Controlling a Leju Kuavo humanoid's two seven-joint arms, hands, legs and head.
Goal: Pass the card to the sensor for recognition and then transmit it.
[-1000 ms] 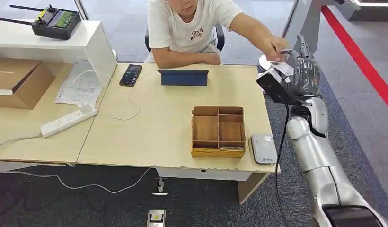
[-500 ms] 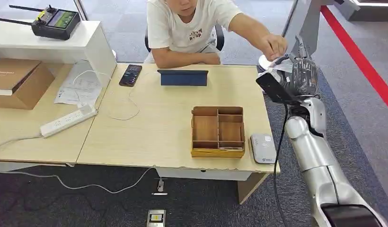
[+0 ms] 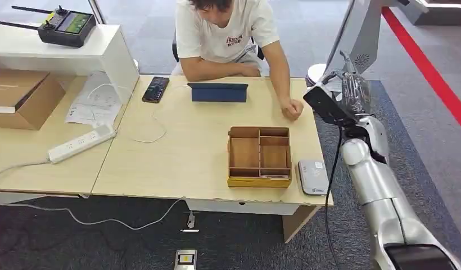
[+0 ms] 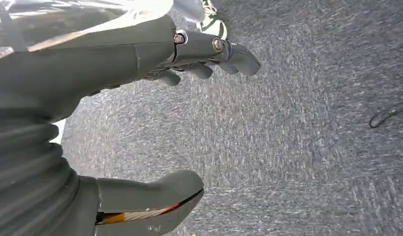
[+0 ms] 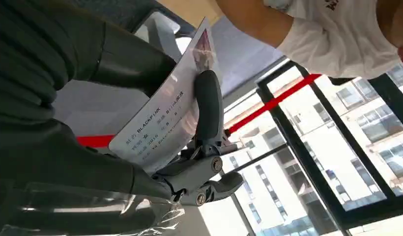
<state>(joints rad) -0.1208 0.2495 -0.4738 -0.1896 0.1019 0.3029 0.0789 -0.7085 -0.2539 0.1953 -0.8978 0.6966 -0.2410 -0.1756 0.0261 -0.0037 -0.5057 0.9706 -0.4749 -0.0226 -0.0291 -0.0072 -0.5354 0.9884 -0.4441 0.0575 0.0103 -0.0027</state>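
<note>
Light wood worktop (image 3: pixel 183 152) on dark grey carpet (image 3: pixel 59 242). White shelf unit (image 3: pixel 107 50) at far left. Red floor stripe (image 3: pixel 428 70) running far right. White stand (image 3: pixel 360 34) beyond worktop corner. Black-framed windows (image 5: pixel 327 147), bright daylight, buildings outside.

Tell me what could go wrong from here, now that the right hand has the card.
1. The right hand pinches the card between thumb and one finger, so it could slip or twist on the way down.
2. The sensor lies at the table's near right corner beside the wooden tray; the lowering hand might clip the tray or nudge the sensor off the edge.
3. The person's fist rests on the table near the hand's likely path.
</note>
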